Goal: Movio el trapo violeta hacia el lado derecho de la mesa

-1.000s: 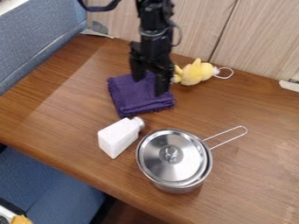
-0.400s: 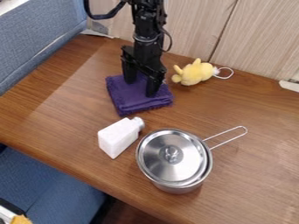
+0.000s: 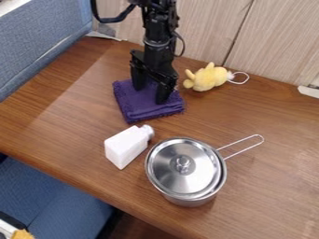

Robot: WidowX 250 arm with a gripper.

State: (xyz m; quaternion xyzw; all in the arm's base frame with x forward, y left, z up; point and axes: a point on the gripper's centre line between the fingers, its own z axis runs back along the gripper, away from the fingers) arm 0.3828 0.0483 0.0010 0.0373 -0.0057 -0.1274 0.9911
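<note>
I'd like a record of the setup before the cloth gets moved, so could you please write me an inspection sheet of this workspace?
Surface: brown wood-grain table, with light reflecting off it
Job's things: violet cloth, folded, left of the picture's centre towards the back
Clutter: white bottle on its side; metal pot with its lid on; yellow plush toy near the back edge
Gripper: black gripper at the cloth, fingers apart; grip on the fabric cannot be told
Cables: black cable looping beside the arm, thinner one on its other side
Surroundings: pale wood panels behind, blue upholstery at the left
</note>
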